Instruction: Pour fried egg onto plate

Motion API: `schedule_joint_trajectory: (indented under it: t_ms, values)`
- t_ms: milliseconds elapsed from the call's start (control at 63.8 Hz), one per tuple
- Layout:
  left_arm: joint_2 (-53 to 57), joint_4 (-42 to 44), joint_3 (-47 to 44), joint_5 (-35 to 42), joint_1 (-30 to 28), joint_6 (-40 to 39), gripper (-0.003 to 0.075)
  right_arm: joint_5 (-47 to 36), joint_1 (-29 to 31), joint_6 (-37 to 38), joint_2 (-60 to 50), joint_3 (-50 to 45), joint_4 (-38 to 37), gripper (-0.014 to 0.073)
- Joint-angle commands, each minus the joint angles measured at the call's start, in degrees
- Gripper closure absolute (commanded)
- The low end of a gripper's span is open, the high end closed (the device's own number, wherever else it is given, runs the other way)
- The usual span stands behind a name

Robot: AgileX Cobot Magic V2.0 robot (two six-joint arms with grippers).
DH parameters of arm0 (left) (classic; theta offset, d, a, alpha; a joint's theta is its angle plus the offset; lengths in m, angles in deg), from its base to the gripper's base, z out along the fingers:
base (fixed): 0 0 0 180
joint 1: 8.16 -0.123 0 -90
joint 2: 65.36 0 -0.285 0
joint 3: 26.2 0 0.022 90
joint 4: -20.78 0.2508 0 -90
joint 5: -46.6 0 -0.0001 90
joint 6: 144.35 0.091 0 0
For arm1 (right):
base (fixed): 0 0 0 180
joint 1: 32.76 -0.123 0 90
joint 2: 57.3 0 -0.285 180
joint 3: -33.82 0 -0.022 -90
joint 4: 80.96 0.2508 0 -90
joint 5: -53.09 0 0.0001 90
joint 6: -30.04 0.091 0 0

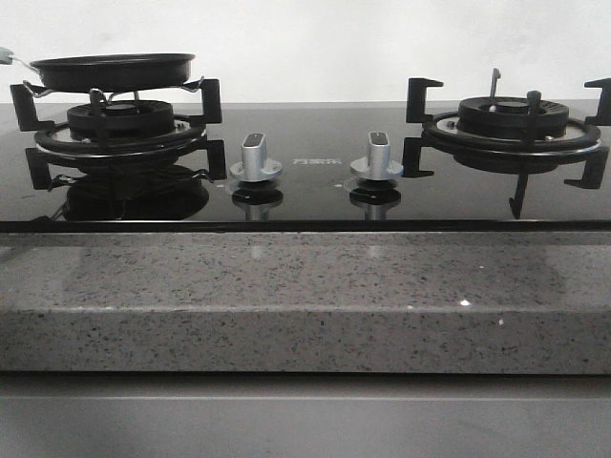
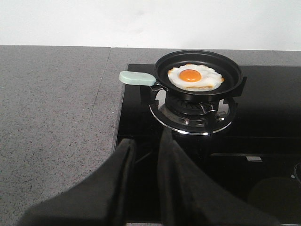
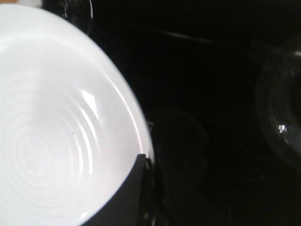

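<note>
The fried egg [image 2: 195,77], white with an orange yolk, lies in a black frying pan [image 2: 235,77] on the left burner. The pan has a pale green handle [image 2: 136,78] and also shows in the front view [image 1: 113,72], where the egg is hidden by its rim. My left gripper [image 2: 146,146] is mostly shut and empty, short of the pan and handle, over the hob's edge. My right gripper [image 3: 146,162] is shut on the rim of the white plate [image 3: 51,132], one finger [image 3: 134,188] lying over the rim. Neither gripper nor the plate shows in the front view.
Two silver knobs [image 1: 256,157] [image 1: 377,155] stand mid-hob on the black glass. The right burner [image 1: 516,119] with its black grate is bare. A speckled grey stone counter [image 1: 286,286] runs along the front and lies left of the hob [image 2: 51,117].
</note>
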Motion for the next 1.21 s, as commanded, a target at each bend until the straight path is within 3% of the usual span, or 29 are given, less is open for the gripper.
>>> schedule_joint_trajectory:
  t_ms: [0, 157, 423, 1191]
  values:
    - [-0.5, 0.1, 2.0, 4.4, 0.0, -0.2, 0.0587, -2.9, -0.3, -1.6, -6.4, -6.3, 1.8, 0.0662]
    - [-0.5, 0.1, 2.0, 4.4, 0.0, -0.2, 0.0587, -10.2, -2.3, -2.7, -10.1, -18.7, 1.8, 0.0662]
    - [-0.5, 0.1, 2.0, 4.4, 0.0, -0.2, 0.0587, -19.6, -4.3, -2.7, -10.3, -29.7, 1.8, 0.0662]
    - [-0.5, 0.1, 2.0, 4.4, 0.0, -0.2, 0.0587, -22.8, -4.3, -2.7, -10.1, -30.9, 1.8, 0.0662]
